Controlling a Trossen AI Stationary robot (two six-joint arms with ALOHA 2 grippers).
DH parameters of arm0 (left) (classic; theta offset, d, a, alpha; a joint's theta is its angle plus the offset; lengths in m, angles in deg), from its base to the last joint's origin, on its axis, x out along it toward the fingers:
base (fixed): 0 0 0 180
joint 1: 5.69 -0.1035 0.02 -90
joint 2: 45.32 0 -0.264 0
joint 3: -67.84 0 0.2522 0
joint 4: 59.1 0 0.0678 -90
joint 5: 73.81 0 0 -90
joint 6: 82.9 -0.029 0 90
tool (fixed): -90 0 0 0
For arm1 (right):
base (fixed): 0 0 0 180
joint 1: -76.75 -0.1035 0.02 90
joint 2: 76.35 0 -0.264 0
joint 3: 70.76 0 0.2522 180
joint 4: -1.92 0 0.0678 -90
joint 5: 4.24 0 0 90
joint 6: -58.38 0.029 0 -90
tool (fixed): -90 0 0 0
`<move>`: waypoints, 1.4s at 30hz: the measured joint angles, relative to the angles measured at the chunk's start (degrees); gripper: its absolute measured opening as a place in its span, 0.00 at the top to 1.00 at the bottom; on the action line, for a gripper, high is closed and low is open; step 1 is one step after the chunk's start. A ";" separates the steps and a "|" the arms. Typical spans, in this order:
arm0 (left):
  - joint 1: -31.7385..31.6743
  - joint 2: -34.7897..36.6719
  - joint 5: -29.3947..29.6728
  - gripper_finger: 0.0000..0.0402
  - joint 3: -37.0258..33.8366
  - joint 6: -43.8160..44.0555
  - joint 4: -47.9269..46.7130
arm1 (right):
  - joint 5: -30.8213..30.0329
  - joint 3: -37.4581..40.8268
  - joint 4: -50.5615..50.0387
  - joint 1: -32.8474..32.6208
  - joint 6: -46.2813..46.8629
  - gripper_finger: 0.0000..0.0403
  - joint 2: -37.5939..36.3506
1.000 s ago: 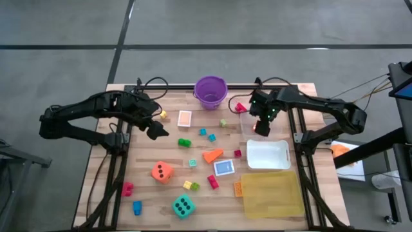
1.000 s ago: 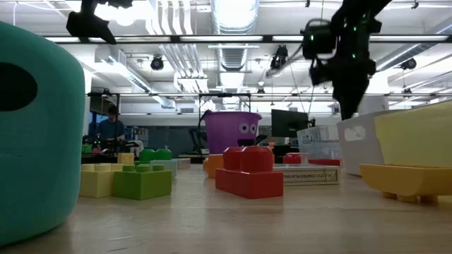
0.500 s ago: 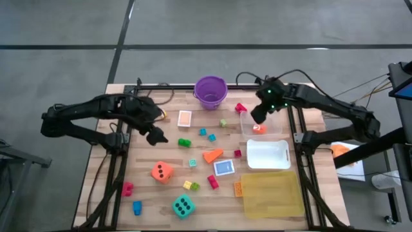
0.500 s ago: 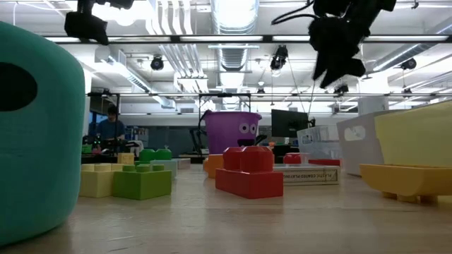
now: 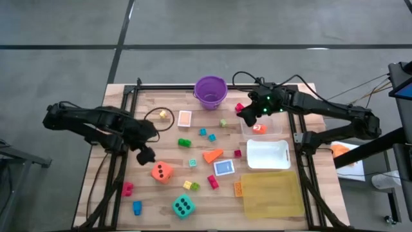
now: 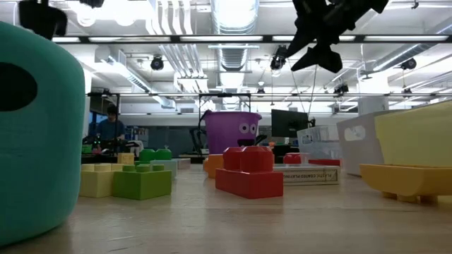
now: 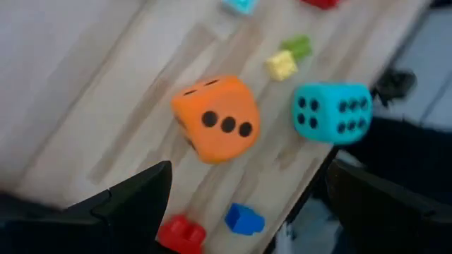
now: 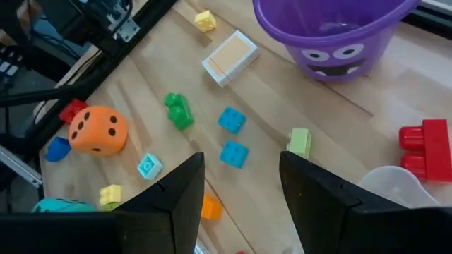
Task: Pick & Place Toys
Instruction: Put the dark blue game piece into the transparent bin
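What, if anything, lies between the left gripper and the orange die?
Nothing visible. The left gripper, open, hangs just beside the orange die, and the left wrist view shows bare wood between its fingers and the die.

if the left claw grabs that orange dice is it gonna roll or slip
The orange dice has rounded corners, so a nudge may tumble it. It looks soft and light, likely squashing slightly. The open left claw seems wide enough to span it.
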 joint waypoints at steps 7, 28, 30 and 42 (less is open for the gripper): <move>2.75 0.05 -0.56 0.09 -5.46 14.30 -0.05 | 0.04 0.00 0.10 0.00 -0.34 0.56 1.70; 19.94 -8.42 -18.33 0.09 -9.32 24.28 3.55 | 0.26 0.00 0.33 -0.18 -5.47 0.56 1.77; 21.35 -9.82 -19.05 0.09 -9.32 25.56 3.87 | 0.41 0.02 0.33 -0.43 -6.60 0.56 1.77; 28.54 -17.31 -16.75 0.09 -9.32 42.89 16.93 | 0.80 0.02 0.31 -2.26 -12.51 0.56 1.77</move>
